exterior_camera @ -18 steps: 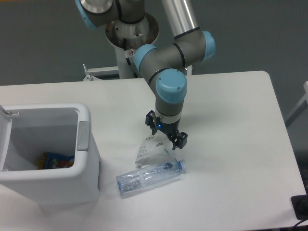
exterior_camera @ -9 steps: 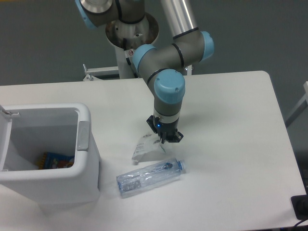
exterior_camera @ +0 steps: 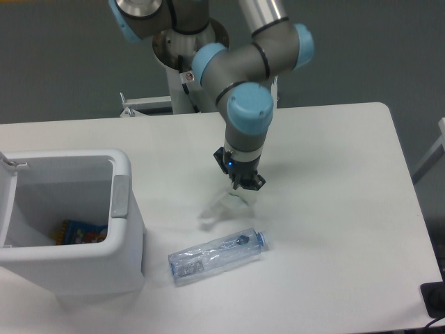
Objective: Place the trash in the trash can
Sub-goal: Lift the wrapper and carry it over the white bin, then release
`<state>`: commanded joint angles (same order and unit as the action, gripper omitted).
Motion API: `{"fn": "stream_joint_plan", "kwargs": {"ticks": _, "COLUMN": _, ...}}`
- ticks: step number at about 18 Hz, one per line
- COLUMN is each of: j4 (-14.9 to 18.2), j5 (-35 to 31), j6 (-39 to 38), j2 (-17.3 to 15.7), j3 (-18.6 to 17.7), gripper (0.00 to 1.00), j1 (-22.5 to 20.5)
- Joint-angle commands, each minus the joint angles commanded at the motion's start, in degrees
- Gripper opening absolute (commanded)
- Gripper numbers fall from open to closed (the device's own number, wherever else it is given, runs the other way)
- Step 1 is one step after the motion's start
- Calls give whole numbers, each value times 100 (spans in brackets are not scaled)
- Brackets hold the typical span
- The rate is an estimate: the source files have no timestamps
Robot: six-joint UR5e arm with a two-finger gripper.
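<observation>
My gripper [exterior_camera: 243,182] is shut on the flat clear-and-white plastic packet [exterior_camera: 224,204] and holds it a little above the table; the packet hangs down to the left and is blurred. The crushed clear plastic bottle [exterior_camera: 217,255] with a blue cap lies on its side on the table, just below and in front of the gripper. The white trash can [exterior_camera: 125,209] stands at the left with its lid swung open.
A colourful item [exterior_camera: 80,231] lies at the bottom of the can. The arm's base and a white mounting bracket [exterior_camera: 142,104] stand behind the table's back edge. A black object [exterior_camera: 434,299] sits at the front right corner.
The gripper closed on the packet and has moved back a little, taking the packet with it. The bottle has not moved.
</observation>
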<state>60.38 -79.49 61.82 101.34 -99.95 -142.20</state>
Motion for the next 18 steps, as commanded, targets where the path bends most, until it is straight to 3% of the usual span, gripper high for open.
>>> {"fn": "stream_joint_plan", "kwargs": {"ticks": 6, "j4": -18, "j5": 1487, "j6": -1961, "j2": -79, "j3": 1186, "gripper": 0, "j1": -141}}
{"fn": "stream_joint_plan", "kwargs": {"ticks": 10, "j4": -27, "j5": 1770, "j6": -3340, "j2": -342, "j3": 1653, "gripper": 0, "j1": -1}}
{"fn": "stream_joint_plan", "kwargs": {"ticks": 14, "j4": -97, "j5": 1788, "j6": -4098, "j2": -659, "j3": 1619, "gripper": 0, "j1": 684}}
{"fn": "stream_joint_plan", "kwargs": {"ticks": 18, "j4": -369, "j5": 1788, "j6": -4389, "j2": -966, "j3": 1189, "gripper": 0, "j1": 1325}}
